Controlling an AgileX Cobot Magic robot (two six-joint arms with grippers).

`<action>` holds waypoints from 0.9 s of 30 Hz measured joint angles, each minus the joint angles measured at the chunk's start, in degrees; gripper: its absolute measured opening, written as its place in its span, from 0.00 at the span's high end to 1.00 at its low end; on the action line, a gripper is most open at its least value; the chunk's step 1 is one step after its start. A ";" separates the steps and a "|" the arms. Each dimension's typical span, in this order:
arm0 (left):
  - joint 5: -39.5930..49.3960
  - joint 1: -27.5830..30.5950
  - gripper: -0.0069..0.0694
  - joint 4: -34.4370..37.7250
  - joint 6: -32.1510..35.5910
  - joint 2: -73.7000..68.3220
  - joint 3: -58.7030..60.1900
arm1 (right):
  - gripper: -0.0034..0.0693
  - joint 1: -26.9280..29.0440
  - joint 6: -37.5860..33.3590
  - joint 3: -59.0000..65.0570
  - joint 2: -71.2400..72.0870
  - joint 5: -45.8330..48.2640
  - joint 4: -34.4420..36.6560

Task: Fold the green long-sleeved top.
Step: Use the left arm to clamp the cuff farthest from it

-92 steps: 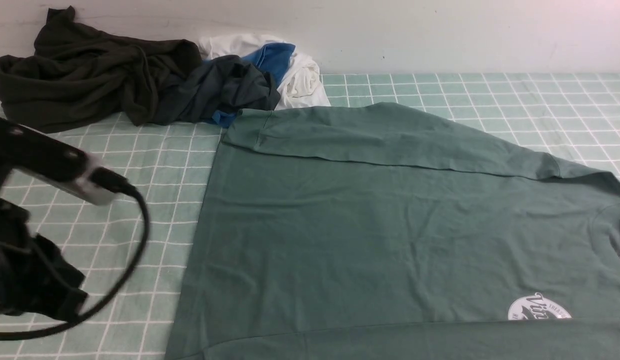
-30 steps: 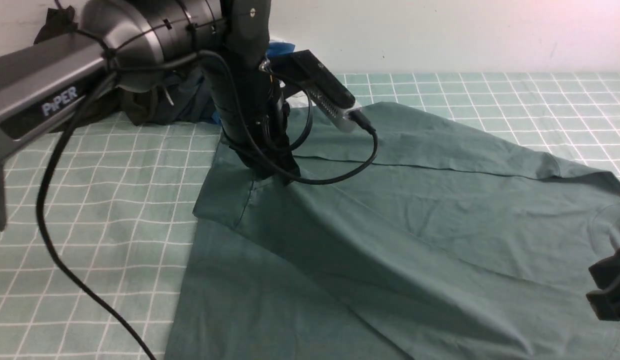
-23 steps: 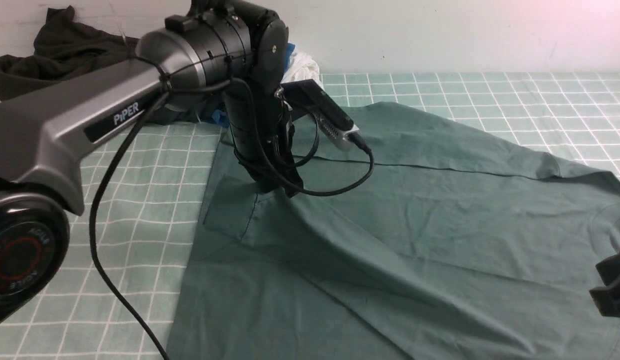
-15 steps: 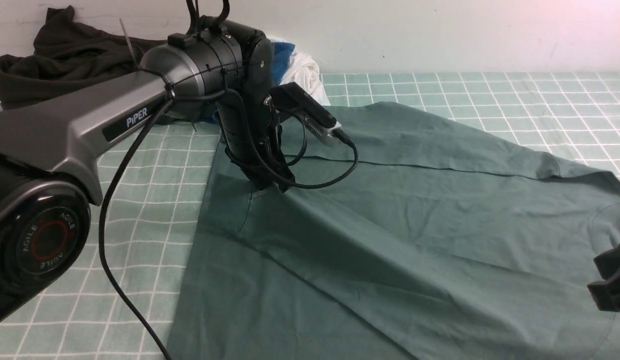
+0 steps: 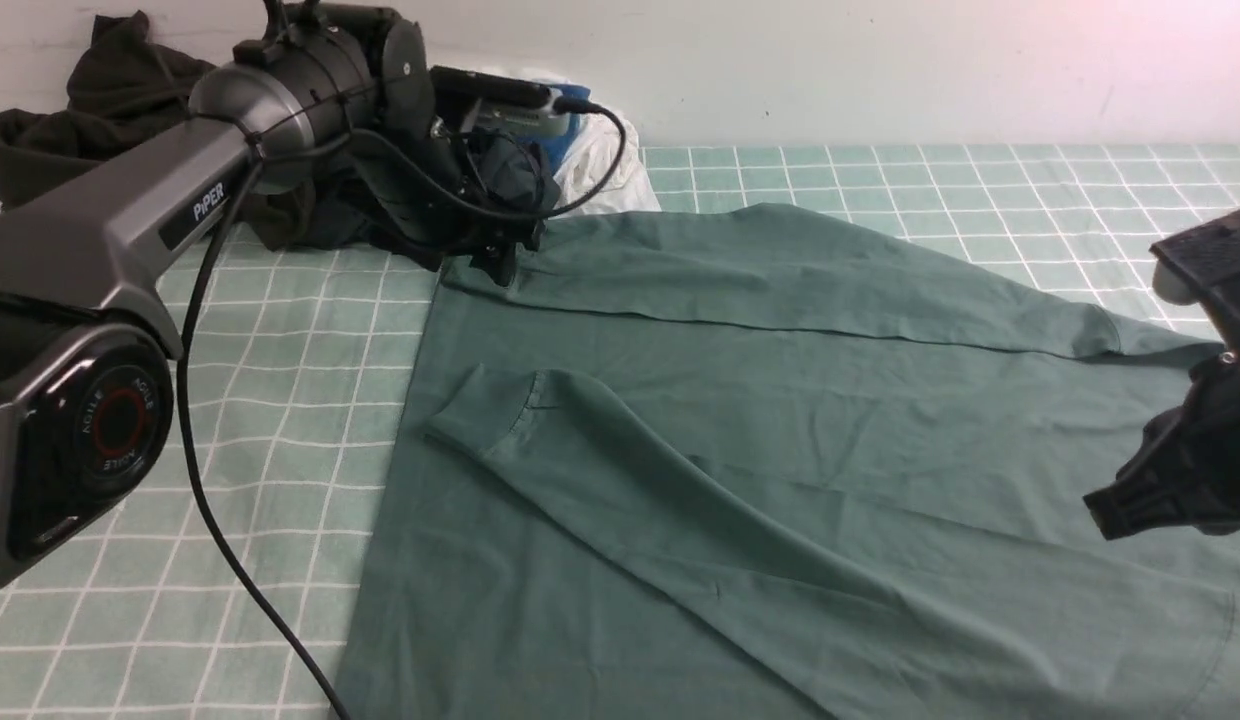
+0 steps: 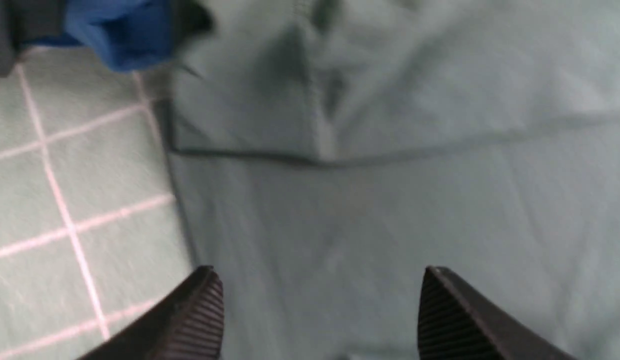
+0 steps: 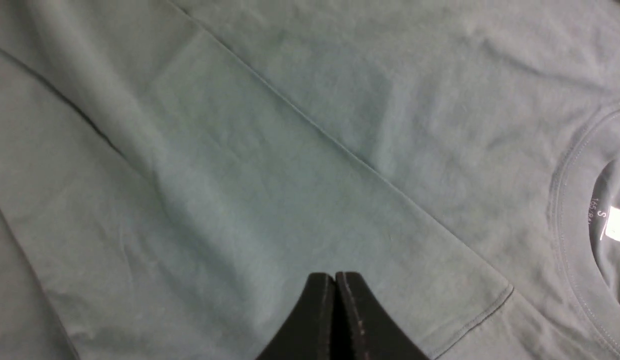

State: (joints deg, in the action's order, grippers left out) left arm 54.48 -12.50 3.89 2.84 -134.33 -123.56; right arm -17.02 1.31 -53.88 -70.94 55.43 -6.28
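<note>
A: The left gripper [image 6: 317, 320]: how are its jaws found?
B: They are seen spread wide, with nothing caught between them. Only bare fabric of the green long-sleeved top [image 5: 780, 430] is seen in the gap, close to the garment's far left corner, where the checked table cover [image 5: 280, 330] begins. Whether the fingers [image 6: 190, 315] are touching the cloth cannot be told, since that wrist picture is blurred.
A: And the right gripper [image 7: 335, 282]?
B: Its jaws are pressed together, and nothing is gripped. It is poised over the top's right side, near the neckline [image 7: 565, 200], in which a white label [image 7: 617, 225] can be made out.
A: Where is the top laid?
B: It is spread flat on the table cover, filling the middle and right of the front view. The near sleeve [image 5: 680, 510] is folded slantwise across the body, its ribbed cuff [image 5: 485, 400] lying near the left edge. The far sleeve [image 5: 800, 275] is laid along the far edge.
A: What is found beyond it?
B: Clothes are heaped by the wall at the far left: a dark olive-black garment [image 5: 100, 150], a blue piece [image 6: 120, 30] and a white one [image 5: 605, 160], just beside the top's far corner.
</note>
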 joint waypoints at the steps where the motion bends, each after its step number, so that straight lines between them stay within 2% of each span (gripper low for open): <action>1: -0.85 0.85 0.28 0.06 -0.58 -1.12 -0.89 | 0.97 0.00 0.00 -0.11 -0.33 0.00 0.00; 12: -11.63 2.96 0.28 1.50 -1.19 -8.81 -5.85 | 0.97 0.00 0.00 -0.16 -0.62 -3.76 -1.15; 21: -14.45 2.90 0.28 3.88 -0.76 -11.23 -5.91 | 0.97 0.00 0.00 -0.16 -0.62 -5.14 -1.52; 25: -14.45 2.90 0.32 3.94 -0.41 -11.43 -5.91 | 0.97 0.00 0.00 -0.16 -0.62 -5.14 -1.70; 27: -13.93 2.90 0.43 4.28 0.50 -11.43 -6.18 | 0.97 0.00 0.00 -0.16 -0.62 -5.14 -1.70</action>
State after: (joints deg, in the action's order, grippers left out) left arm 40.55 -9.60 8.17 3.34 -145.76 -129.75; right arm -17.02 1.31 -54.03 -71.56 50.29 -7.97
